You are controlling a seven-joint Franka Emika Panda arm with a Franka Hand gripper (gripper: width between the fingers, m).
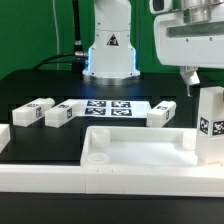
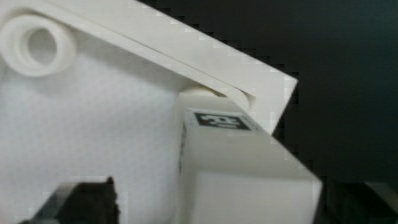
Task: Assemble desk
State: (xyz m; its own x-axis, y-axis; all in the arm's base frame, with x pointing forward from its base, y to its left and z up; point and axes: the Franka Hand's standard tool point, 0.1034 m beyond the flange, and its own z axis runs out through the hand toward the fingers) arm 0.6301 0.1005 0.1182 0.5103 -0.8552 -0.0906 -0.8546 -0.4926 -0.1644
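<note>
An upright leg [image 1: 210,125] is seen standing in a corner of the desk top [image 1: 140,152], while the gripper [image 1: 192,78] is positioned just above it with jaws apart and empty.

Exterior view faces the arm base [image 1: 110,55] from low; wrist view closely overlooks the shared leg [image 1: 210,122].

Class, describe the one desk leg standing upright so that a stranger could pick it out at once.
Find the large white rimmed desk top in front. At its end on the exterior view's right is a white block leg bearing a black-and-white tag. It alone stands upright; the other legs lie flat farther back, beside the marker board.
</note>
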